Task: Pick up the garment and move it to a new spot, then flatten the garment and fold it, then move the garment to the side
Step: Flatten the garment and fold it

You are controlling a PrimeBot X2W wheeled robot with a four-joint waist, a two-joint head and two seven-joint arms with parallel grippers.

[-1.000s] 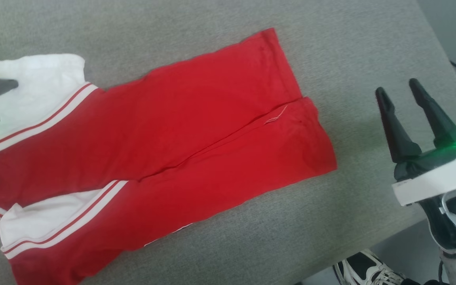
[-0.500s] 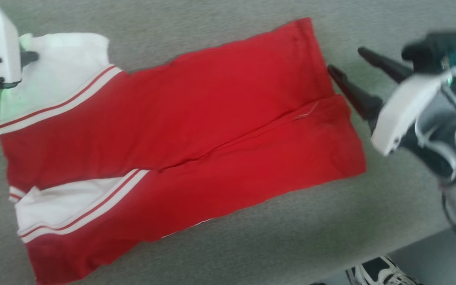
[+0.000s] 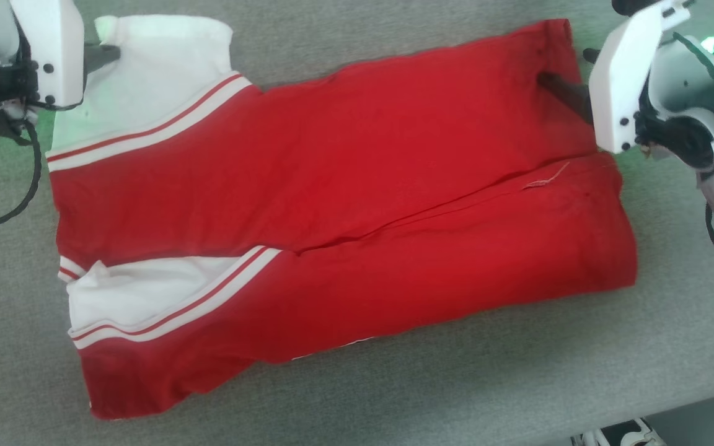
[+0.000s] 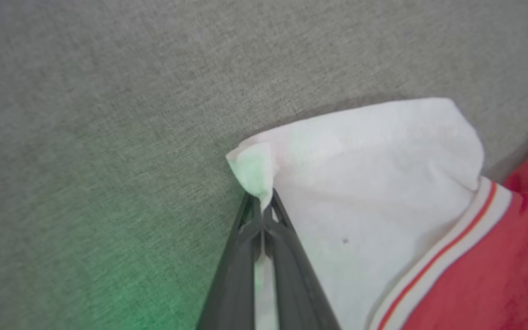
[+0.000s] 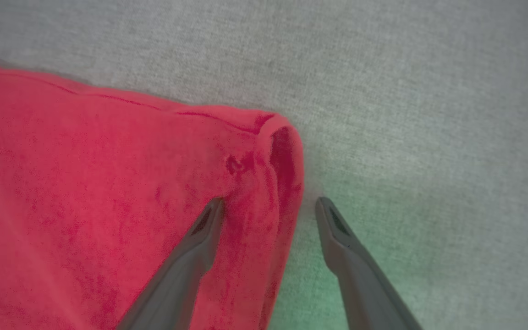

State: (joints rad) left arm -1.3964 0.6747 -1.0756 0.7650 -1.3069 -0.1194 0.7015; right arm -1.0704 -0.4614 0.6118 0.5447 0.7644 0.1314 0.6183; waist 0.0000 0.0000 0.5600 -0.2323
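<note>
- Pinching together, the left fingers [image 4: 239,275] clamp the corner of the shirt's [image 3: 332,204] white sleeve [image 4: 374,183].
- Standing apart, the right fingers [image 5: 186,270] straddle the red hem corner: one tip on the fabric, the other over the grey surface [image 3: 394,384] just beside it.
- The shirt lies spread flat on the surface between both arms, red body in the middle, white sleeves with striped trim at the left end.

Folded red-and-white garment [image 3: 332,186], flat
</note>
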